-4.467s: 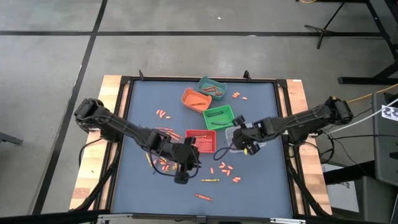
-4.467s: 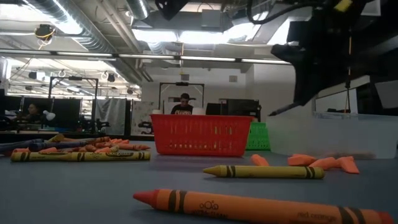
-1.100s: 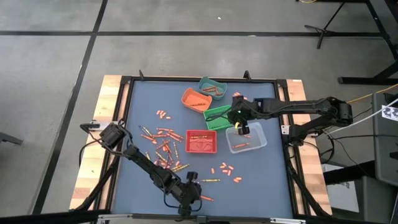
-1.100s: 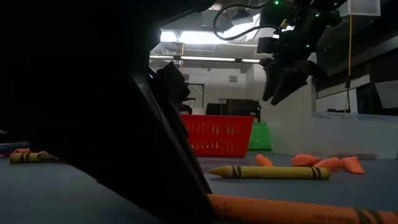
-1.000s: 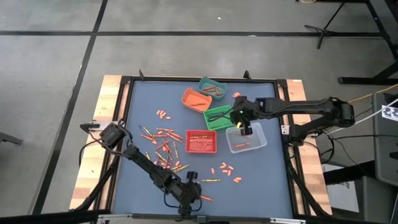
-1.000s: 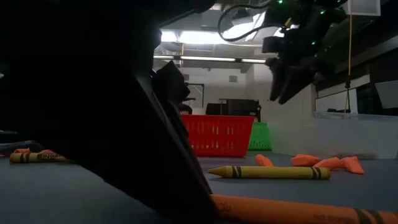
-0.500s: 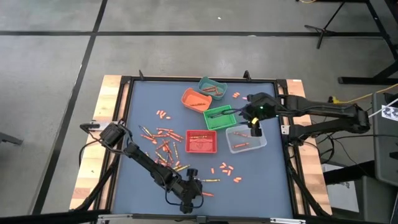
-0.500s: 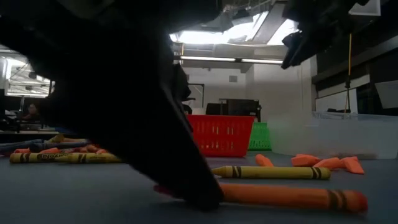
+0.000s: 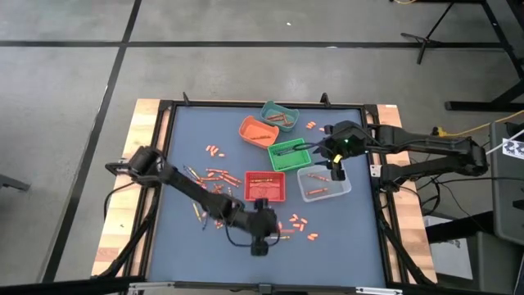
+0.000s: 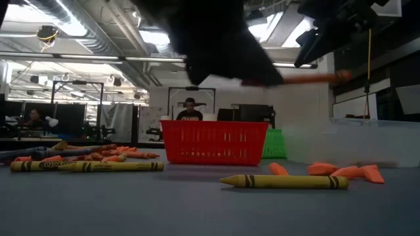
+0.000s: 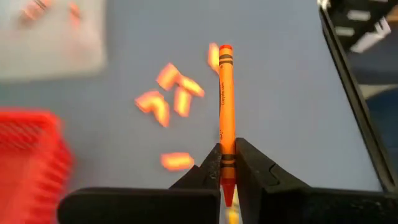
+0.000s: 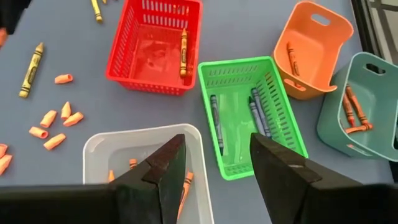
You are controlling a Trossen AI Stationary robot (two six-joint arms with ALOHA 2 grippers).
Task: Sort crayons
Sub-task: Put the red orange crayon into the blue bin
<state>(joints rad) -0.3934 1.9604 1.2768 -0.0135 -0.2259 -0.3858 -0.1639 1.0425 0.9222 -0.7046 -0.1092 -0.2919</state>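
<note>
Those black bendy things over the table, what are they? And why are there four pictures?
They are two robot arms, each ending in a two-finger claw. Four cameras are looking at the same moment. One looks straight down from above. One sits low at table height. One rides on each arm's wrist.

On the blue table lie many small crayons and little bins: a red bin, a green bin, an orange bin, a teal bin and a clear bin.

The left claw pinches a long orange crayon at one end and holds it above the table. The right claw is open and empty, above the clear and green bins.
</note>
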